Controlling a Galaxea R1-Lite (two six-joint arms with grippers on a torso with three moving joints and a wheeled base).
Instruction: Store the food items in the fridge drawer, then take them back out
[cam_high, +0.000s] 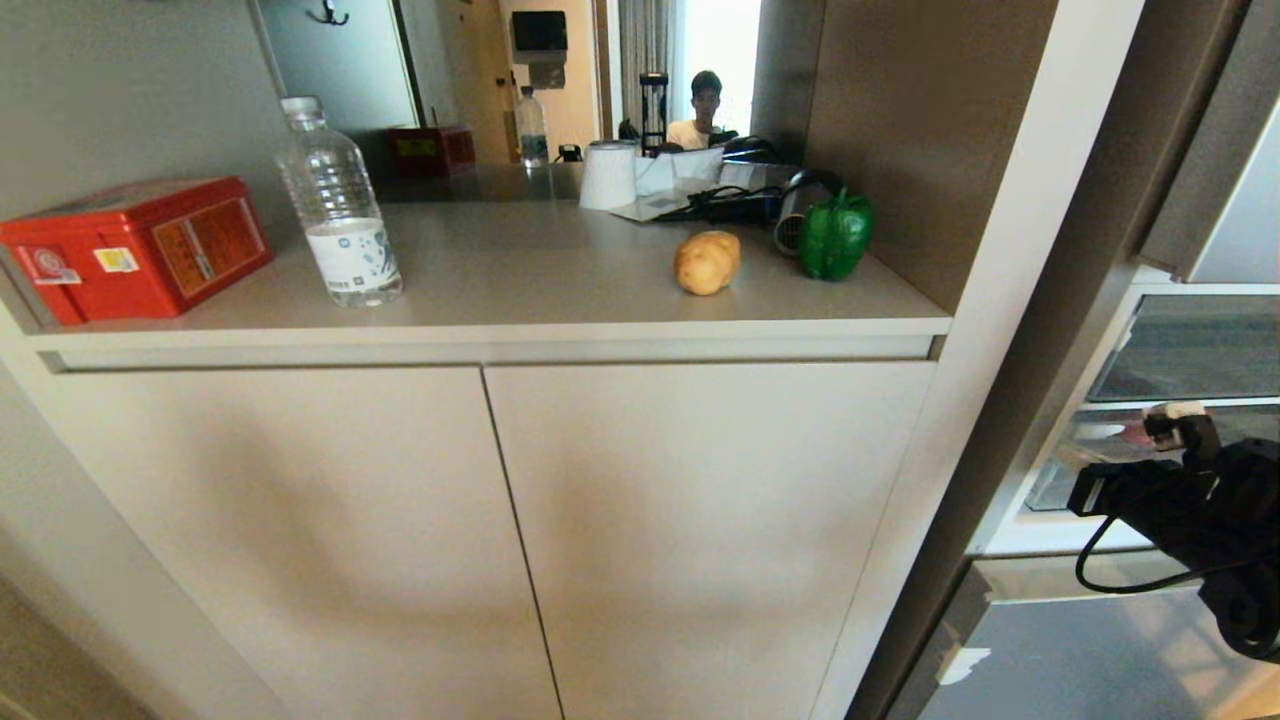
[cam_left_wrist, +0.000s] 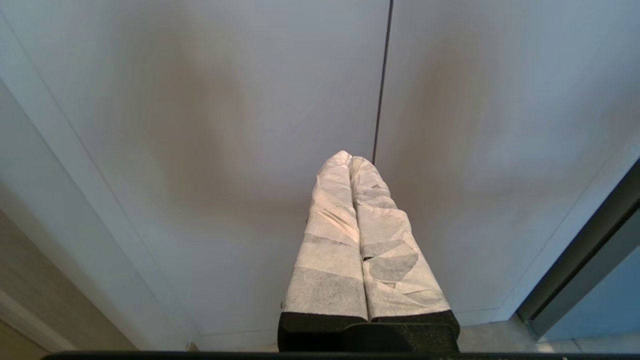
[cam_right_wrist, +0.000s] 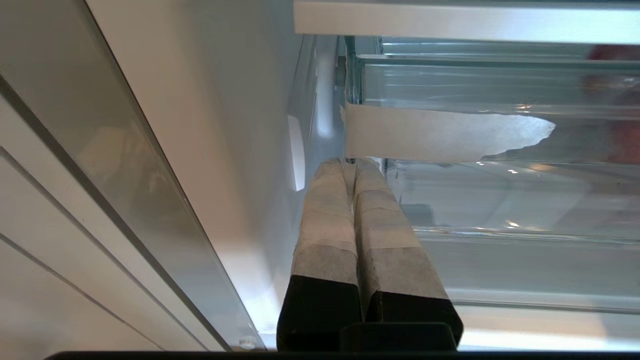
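The right gripper (cam_right_wrist: 354, 162) has its taped fingers (cam_right_wrist: 325, 215) pressed together, tips at the edge of a white paper strip (cam_right_wrist: 430, 135) stuck on the clear fridge drawer (cam_right_wrist: 500, 200); whether they pinch it is unclear. The left gripper (cam_left_wrist: 349, 157), fingers pressed together and empty, faces the cabinet doors (cam_left_wrist: 200, 150). The tan potato (cam_high: 707, 262) and glossy green bell pepper (cam_high: 835, 235) sit on the counter (cam_high: 520, 270), well apart from both grippers.

The right arm (cam_high: 1215, 520), at the lower right of the head view, is matte black and bulky, with a black cable looping beneath it and a small white-and-black fitting on top. The left pincer (cam_left_wrist: 350, 159) has 2 long fingers wrapped in wrinkled whitish tape over black bases. The right pincer (cam_right_wrist: 354, 162) has the same taped fingers and black bases.
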